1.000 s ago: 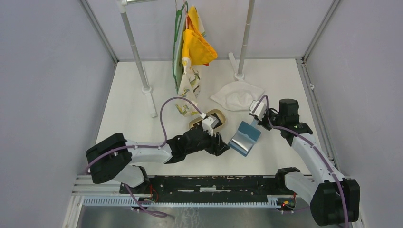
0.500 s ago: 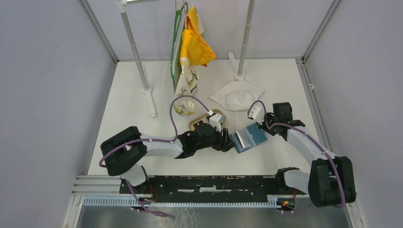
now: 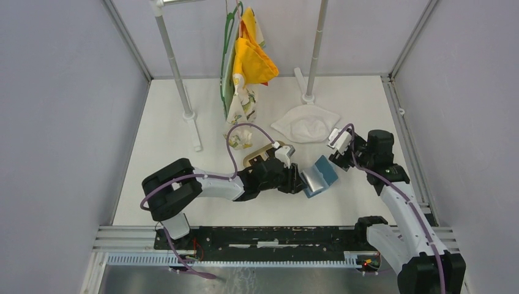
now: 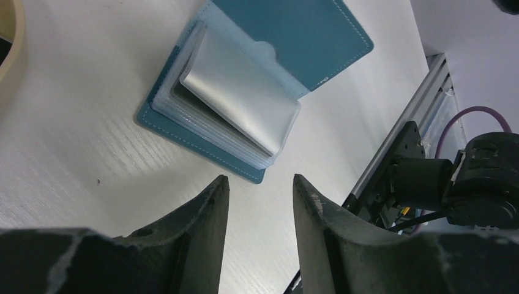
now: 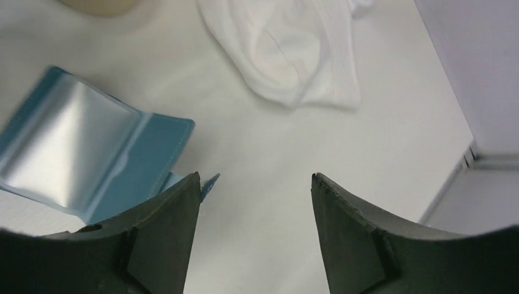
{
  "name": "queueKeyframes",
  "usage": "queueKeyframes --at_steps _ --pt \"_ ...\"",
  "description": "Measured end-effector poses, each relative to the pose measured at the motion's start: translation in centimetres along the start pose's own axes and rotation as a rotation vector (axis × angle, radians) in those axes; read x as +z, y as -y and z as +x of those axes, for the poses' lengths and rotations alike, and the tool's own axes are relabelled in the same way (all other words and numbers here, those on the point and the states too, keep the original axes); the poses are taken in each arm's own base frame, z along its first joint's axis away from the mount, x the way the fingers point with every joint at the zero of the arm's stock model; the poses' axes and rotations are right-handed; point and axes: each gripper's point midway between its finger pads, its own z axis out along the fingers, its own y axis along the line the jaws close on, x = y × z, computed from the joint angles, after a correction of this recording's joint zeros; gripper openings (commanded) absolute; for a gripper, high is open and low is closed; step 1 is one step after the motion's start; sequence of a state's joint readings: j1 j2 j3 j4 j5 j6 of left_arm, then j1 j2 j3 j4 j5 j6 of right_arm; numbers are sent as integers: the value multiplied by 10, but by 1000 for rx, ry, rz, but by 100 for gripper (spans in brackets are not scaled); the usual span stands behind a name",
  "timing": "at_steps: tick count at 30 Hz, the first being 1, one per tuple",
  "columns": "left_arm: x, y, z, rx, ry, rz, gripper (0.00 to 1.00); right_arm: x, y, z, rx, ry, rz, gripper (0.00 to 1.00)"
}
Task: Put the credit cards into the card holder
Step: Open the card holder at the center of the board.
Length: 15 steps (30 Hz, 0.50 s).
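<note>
Card holder (image 3: 321, 173) lies open on the table (image 3: 165, 153), clear sleeves fanned up | left gripper (image 4: 257, 236) slightly parted, empty, just short of its edge | right gripper (image 5: 254, 236) spread wide, empty, beside its cover | one tan tray (image 3: 258, 153), contents hidden | one white cloth (image 3: 306, 124) beyond

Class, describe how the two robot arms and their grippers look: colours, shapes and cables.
The left arm and right arm have white tubular links between bulky black joints. A thin purple cable runs along each. The left gripper and right gripper have dark, matt, tapered fingers with scuffed pale edges.
</note>
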<state>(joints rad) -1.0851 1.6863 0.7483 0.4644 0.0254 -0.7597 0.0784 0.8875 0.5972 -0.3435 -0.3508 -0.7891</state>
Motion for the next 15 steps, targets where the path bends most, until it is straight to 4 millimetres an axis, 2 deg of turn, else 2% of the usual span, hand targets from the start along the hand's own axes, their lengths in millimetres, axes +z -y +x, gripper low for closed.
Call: queueKeyframes --at_steps 3,6,8,11,15 --pt "4 -4 4 -2 -16 -13 50 0 -14 -29 -12 137 -101 73" --pt "8 -4 5 -2 -24 -18 57 3 -35 -35 11 187 -208 74" --pt "14 0 1 -2 -24 -15 58 2 -41 -38 25 204 -237 73" --pt "25 10 -9 0 -17 -4 56 4 -33 -36 57 181 -199 73" --pt "46 29 -30 9 8 24 47 7 -12 -26 106 116 -85 74"
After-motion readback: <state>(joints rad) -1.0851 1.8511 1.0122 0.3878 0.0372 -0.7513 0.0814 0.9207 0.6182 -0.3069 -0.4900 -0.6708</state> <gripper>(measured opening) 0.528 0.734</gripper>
